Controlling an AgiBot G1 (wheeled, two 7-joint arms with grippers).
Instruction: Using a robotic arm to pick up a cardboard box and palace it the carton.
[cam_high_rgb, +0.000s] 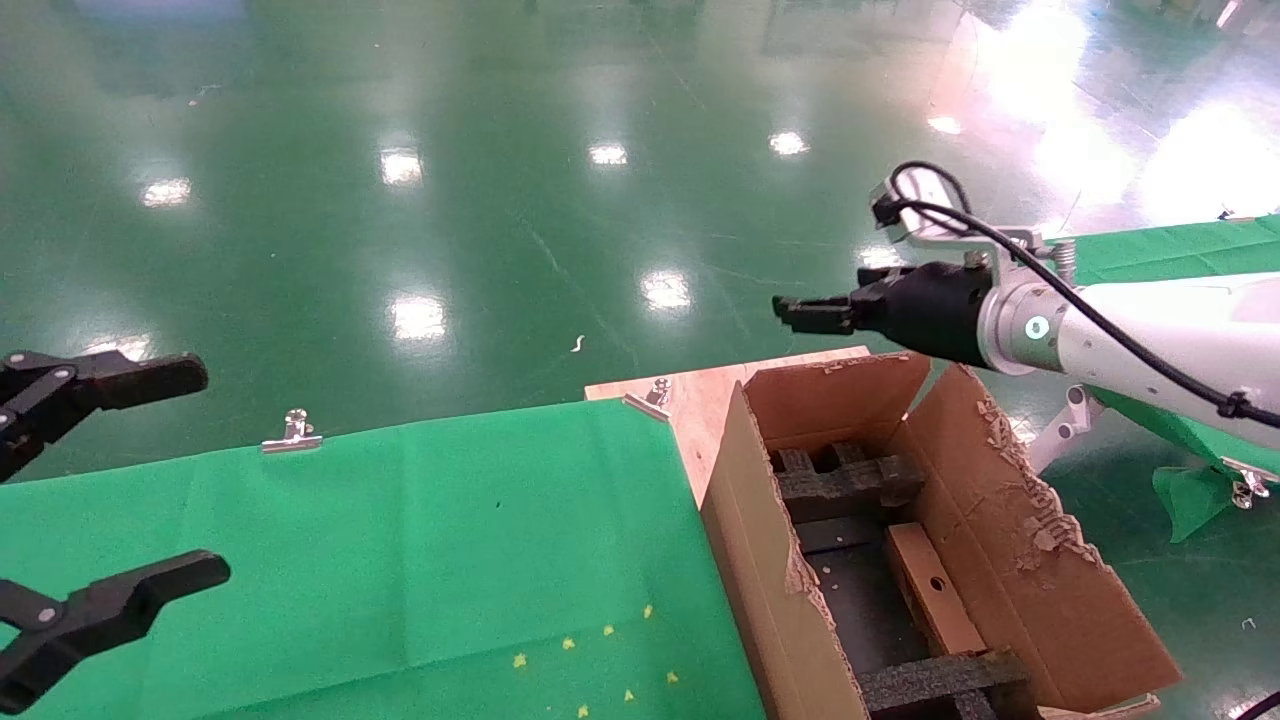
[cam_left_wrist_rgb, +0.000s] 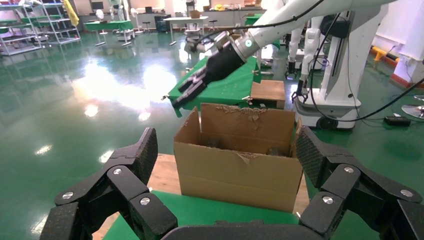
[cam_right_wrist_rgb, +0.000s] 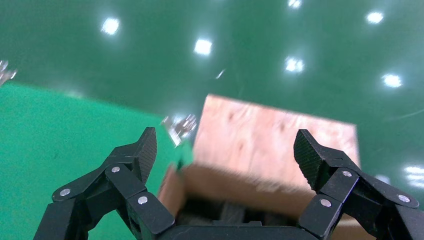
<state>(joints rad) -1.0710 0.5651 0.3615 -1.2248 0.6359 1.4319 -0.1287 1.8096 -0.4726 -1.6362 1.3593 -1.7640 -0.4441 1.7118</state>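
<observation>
The cardboard box (cam_high_rgb: 930, 590) already lies inside the carton (cam_high_rgb: 1040, 570) at lower right of the head view, resting between the black foam inserts (cam_high_rgb: 850, 485). The right gripper (cam_high_rgb: 800, 313) hangs above the carton's far edge, jaws wide and empty, judged clear after release. The left gripper (cam_high_rgb: 90, 500) idles wide open at the left edge, over the green cloth (cam_high_rgb: 400, 540)

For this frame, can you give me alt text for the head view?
The right gripper hangs open and empty above the carton, where the small box already lies among foam inserts. The left gripper sits open over the green cloth.
</observation>
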